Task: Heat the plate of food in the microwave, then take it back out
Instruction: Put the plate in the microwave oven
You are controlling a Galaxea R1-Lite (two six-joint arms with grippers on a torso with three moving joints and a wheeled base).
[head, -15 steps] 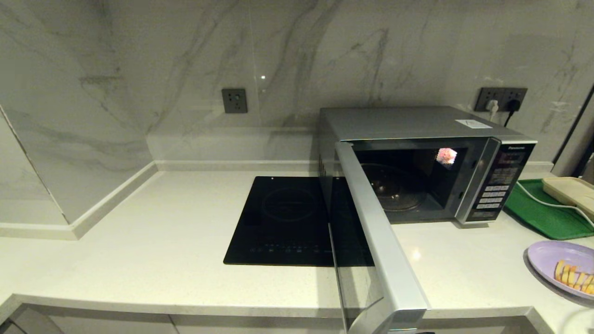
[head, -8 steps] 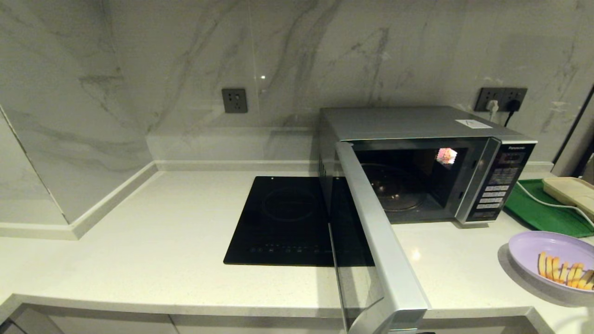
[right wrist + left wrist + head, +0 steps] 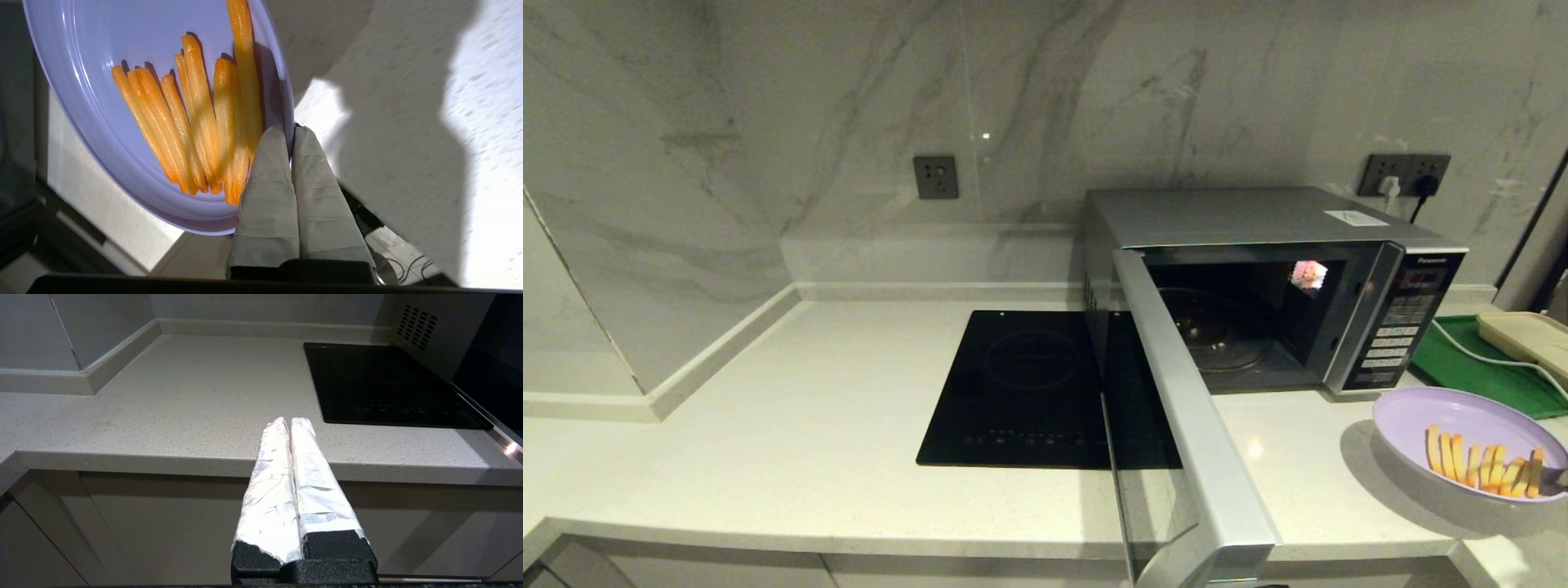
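Head view: speckled countertop (image 3: 768,425) (marble wall (image 3: 849,122) behind).

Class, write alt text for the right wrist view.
The right gripper pinches the rim of the lavender plate of food, which holds yellow-orange fry-like sticks, above a pale speckled countertop.

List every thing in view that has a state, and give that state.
microwave: door swung wide open, cavity holds only its turntable.
plate of food: held above the counter, rim pinched.
right gripper: shut on the plate's rim.
left gripper: shut, holding nothing, off the counter's front edge.
induction cooktop: bare.
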